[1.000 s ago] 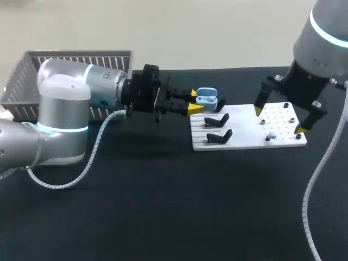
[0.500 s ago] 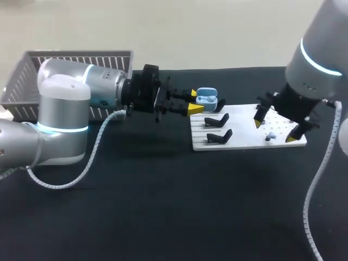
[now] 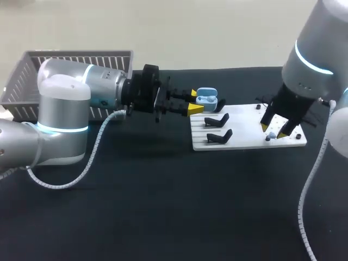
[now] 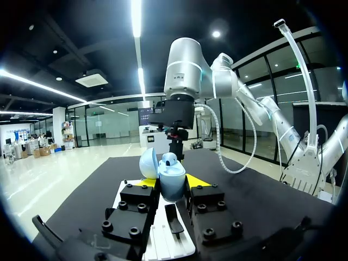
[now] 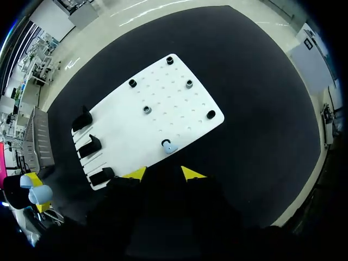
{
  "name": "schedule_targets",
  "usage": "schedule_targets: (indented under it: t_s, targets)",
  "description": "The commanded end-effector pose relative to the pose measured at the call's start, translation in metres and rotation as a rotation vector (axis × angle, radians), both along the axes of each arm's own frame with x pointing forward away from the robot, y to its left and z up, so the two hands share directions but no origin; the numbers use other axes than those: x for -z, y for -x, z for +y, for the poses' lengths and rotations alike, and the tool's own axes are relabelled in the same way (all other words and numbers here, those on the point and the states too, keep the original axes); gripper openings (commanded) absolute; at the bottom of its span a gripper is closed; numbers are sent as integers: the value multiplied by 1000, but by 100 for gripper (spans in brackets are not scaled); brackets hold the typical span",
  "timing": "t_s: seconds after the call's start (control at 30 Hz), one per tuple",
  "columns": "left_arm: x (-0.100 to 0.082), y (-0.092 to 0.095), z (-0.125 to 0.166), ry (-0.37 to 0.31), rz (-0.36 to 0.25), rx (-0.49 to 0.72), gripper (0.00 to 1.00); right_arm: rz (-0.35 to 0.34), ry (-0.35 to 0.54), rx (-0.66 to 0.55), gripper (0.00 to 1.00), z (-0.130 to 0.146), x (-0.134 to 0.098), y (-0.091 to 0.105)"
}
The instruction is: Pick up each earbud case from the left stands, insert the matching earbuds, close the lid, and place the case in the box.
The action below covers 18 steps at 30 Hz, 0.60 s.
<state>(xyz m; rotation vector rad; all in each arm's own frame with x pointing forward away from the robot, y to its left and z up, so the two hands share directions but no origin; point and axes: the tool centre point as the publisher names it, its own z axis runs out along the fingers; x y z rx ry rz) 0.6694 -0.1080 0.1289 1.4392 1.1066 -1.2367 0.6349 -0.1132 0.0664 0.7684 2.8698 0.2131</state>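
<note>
Left pincer (image 3: pixel 194 102) is clamped on the blue earbud case (image 3: pixel 206 99), lid open, held at the far left corner of the white board (image 3: pixel 244 138). Right pincer (image 3: pixel 273 130) hangs over the board's near right part, fingers narrowly apart and gripping nothing, with a loose blue earbud (image 5: pixel 169 147) just ahead of its tips. We count black stands (image 3: pixel 218 120) along the board's left side and a grey basket (image 3: pixel 22 81) at far left.
</note>
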Motion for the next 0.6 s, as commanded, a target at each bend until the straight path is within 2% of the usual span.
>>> schedule_targets:
  t_s: [0.03,0.27,0.37,0.6]
  targets:
    - [1,1,0,1,-2,-3,0,7,4,0,36,-2,5,-5]
    - [1,1,0,1,-2,-3,0,15,11,-4,38,-5,11,-10]
    - [1,1,0,1,-2,-3,0,18,15,-4,42,-6,14,-12]
    - [1,1,0,1,-2,-3,0,36,9,2,43,-12,26,-16]
